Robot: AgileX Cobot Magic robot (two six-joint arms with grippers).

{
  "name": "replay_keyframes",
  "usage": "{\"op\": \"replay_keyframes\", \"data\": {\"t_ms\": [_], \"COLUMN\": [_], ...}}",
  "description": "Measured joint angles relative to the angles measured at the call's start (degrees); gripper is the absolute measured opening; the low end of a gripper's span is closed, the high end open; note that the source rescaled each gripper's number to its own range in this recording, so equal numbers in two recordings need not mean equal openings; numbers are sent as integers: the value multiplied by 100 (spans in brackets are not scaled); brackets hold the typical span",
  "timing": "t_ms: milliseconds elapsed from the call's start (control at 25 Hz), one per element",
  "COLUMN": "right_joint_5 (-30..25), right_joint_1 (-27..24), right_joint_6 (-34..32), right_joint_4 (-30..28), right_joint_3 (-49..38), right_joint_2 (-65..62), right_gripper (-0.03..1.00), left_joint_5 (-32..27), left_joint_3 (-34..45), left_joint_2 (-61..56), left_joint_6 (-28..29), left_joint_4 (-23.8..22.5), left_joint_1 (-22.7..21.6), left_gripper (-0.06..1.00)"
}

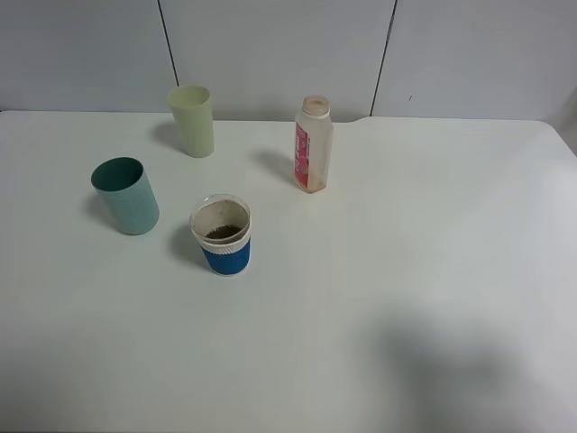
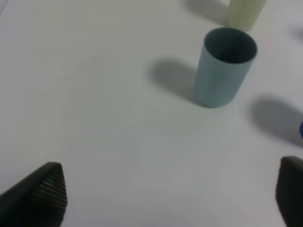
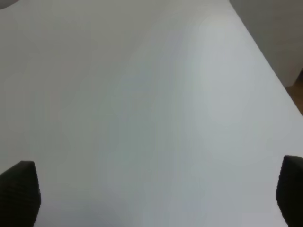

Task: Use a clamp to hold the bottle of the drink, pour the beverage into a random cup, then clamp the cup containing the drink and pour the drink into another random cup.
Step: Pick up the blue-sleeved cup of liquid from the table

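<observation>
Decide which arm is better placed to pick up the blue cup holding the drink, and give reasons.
Left. The left hand is open, and its view shows the teal cup with the blue cup at the edge; the right hand faces only bare table.

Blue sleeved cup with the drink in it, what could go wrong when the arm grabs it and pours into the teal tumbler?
The blue-sleeved cup looks like paper and is open-topped; a hard squeeze could buckle it and spill the beverage. The teal tumbler stands close beside it, so the open left gripper might knock it over on approach. A misaligned pour would land on the white table.
</observation>
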State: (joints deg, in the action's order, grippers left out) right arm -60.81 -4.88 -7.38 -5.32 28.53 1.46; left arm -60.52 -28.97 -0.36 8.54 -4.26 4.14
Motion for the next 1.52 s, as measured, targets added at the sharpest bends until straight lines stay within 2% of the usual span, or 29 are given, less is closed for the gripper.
{"op": "replay_keyframes", "data": {"t_ms": [360, 520, 640, 1520], "right_joint_5": [0, 0, 0, 0], "right_joint_1": [0, 0, 0, 0], "right_joint_6": [0, 0, 0, 0], "right_joint_4": [0, 0, 0, 0], "right_joint_3": [0, 0, 0, 0], "right_joint_2": [0, 0, 0, 0], "right_gripper": [100, 100, 100, 100], "left_joint_5": [0, 0, 0, 12], "left_joint_3": [0, 0, 0, -11], "left_joint_2": [0, 0, 0, 0], "left_joint_6": [-6, -23, -23, -39], "left_joint_4": [0, 0, 0, -4], "left_joint_1": [13, 488, 670, 685], "left_gripper": [66, 66, 66, 66]}}
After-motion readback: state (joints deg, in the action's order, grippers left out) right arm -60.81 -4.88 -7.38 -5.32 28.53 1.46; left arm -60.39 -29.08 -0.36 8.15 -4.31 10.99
